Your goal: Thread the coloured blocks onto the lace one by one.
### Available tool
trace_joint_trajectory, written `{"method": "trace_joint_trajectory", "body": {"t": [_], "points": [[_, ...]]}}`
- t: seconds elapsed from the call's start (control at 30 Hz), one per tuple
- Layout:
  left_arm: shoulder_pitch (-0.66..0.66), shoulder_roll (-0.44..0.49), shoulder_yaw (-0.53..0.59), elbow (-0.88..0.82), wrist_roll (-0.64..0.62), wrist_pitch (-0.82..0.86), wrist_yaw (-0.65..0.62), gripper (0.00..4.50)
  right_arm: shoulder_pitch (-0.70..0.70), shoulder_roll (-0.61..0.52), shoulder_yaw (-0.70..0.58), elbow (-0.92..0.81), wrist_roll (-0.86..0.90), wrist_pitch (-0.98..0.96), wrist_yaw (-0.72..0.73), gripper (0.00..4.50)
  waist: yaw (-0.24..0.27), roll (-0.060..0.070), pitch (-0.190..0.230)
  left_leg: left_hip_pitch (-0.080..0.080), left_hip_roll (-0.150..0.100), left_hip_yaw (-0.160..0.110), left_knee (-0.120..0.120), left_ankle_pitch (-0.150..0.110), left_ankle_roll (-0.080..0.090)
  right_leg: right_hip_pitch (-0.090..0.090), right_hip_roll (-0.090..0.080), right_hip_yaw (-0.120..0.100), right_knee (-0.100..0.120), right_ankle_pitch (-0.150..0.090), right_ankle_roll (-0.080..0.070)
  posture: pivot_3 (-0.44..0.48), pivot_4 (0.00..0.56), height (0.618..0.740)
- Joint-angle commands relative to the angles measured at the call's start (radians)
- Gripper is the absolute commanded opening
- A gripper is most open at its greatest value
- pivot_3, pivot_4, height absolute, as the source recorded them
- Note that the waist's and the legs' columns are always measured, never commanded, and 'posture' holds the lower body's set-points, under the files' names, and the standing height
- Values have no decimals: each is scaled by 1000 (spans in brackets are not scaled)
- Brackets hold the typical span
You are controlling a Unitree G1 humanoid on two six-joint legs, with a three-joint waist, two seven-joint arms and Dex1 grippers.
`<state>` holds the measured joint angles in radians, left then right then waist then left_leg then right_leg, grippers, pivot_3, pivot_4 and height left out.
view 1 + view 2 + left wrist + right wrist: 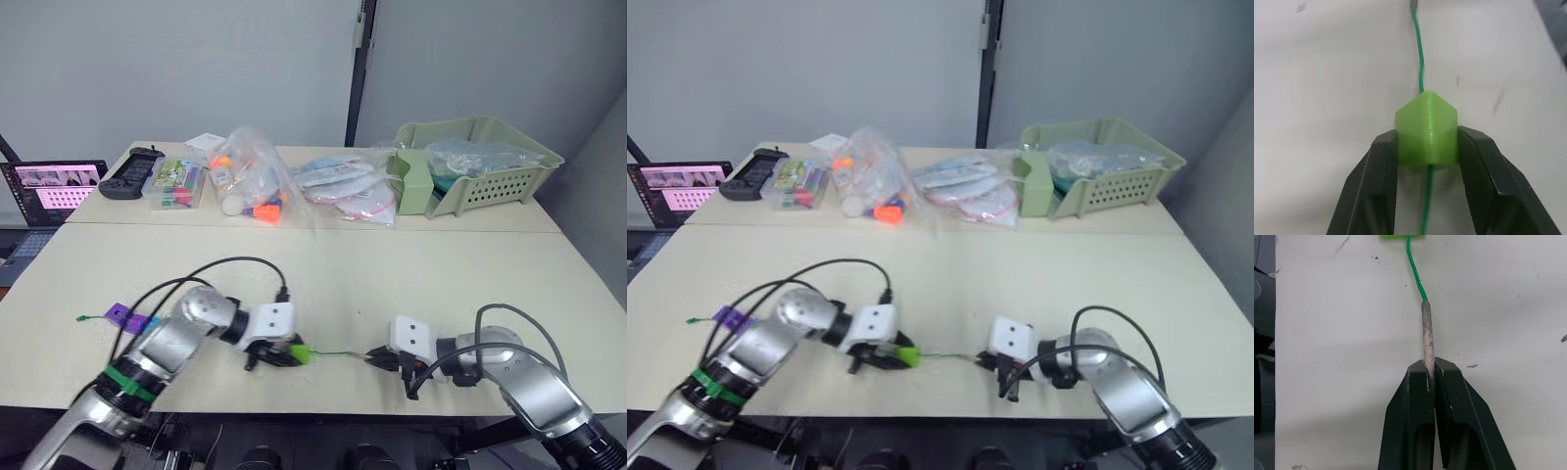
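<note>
The light green block (1427, 134) is clamped between the two fingers of the left gripper (1427, 161), with the green lace (1419, 58) passing through it and running out ahead of the fingertips toward the right gripper (1429, 369). The lace's stiff pale tip (1426, 333) is pinched between the closed fingers of the right gripper. Behind the left gripper, along its forearm, a purple block (121, 315) and a blue block (149, 321) are seen on the table (392, 274).
</note>
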<state>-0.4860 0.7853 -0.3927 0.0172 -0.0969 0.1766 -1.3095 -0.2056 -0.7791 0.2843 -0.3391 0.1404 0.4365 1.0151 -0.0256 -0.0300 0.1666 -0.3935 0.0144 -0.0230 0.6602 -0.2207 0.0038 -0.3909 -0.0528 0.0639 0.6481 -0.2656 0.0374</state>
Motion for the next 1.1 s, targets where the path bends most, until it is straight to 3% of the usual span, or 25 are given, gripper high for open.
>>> {"method": "trace_joint_trajectory", "body": {"t": [0.03,0.17,0.37,1.0,1.07,1.1], "points": [[28,130,55,199,69,-166,-36,1297,-13,-23,-13,-10,0,10,17,0,-2,0,0,0,0,0,0,0,0,0,0,0,0,0,0,0,150,740],[13,219,91,410,94,-354,-65,1297,-19,-31,-17,-8,1,8,24,0,-9,2,-1,3,1,0,-2,0,0,1,0,0,0,-1,-2,0,150,740],[-19,269,104,586,123,-518,-104,1297,-12,-41,-25,-7,1,3,28,0,-11,4,-2,3,1,3,-2,0,0,0,0,0,0,-1,-2,0,150,740],[-30,228,148,597,92,-501,-150,1297,-24,-19,-15,4,1,4,16,0,-17,5,-2,3,1,4,-3,0,0,0,0,1,1,-2,-2,0,150,740],[-29,230,148,591,101,-503,-143,2352,-24,-16,-15,2,1,7,15,0,-18,5,-2,3,1,4,-3,0,0,0,0,1,1,-2,-2,0,150,740],[-28,231,147,589,106,-502,-142,2608,-23,-15,-14,0,0,8,14,0,-18,5,-2,3,1,4,-3,0,0,0,0,1,1,-2,-2,0,150,740]]}}
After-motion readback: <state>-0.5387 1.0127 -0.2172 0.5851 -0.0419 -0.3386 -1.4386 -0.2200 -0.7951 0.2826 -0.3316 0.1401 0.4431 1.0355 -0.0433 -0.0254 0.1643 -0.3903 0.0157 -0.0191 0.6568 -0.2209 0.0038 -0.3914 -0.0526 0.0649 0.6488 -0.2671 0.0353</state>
